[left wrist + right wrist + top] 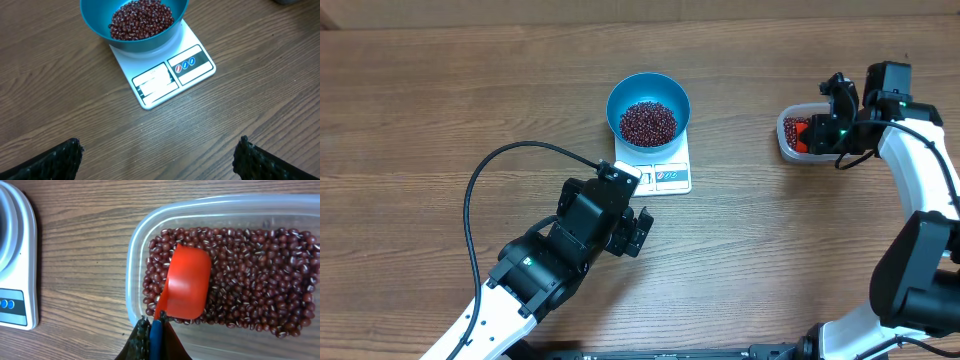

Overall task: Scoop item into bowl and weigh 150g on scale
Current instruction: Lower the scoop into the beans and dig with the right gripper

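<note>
The blue bowl [620, 100] stands on the white scale [670, 178] and holds a heap of maroon beans [648, 122]. More beans [260, 275] fill a clear tub [134, 265] at the right. My right gripper [154, 326] is shut on the blue handle of a red scoop [187, 287]. The scoop lies over the tub's beans with its rounded back toward the camera. My left gripper [157, 160] is open and empty over bare table just in front of the scale [170, 75], its fingers [55, 160] wide apart.
A black cable [480, 180] loops over the table left of my left arm. The scale's edge [17, 270] lies to the left of the tub in the right wrist view. Wood tabletop surrounds everything.
</note>
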### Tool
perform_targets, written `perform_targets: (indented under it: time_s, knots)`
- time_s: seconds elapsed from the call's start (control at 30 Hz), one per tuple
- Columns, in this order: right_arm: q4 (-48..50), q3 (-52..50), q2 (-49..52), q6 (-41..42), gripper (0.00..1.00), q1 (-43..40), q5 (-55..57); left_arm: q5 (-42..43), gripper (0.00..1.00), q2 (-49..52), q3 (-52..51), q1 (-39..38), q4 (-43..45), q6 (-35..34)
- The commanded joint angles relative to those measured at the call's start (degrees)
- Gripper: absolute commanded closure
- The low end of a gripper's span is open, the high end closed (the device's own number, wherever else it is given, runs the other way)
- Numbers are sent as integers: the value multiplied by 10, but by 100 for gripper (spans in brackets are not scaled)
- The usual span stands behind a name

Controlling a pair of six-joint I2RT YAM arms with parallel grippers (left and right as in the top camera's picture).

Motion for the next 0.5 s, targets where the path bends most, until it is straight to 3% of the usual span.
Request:
perform_targets:
  time_s: [0.0, 0.47]
  knots:
    - [4, -2, 9, 3, 96, -13, -43, 3, 1, 4, -3, 0, 1, 6]
    - [7, -2, 43, 5, 96, -35, -75, 3, 0, 4, -3, 0, 1, 6]
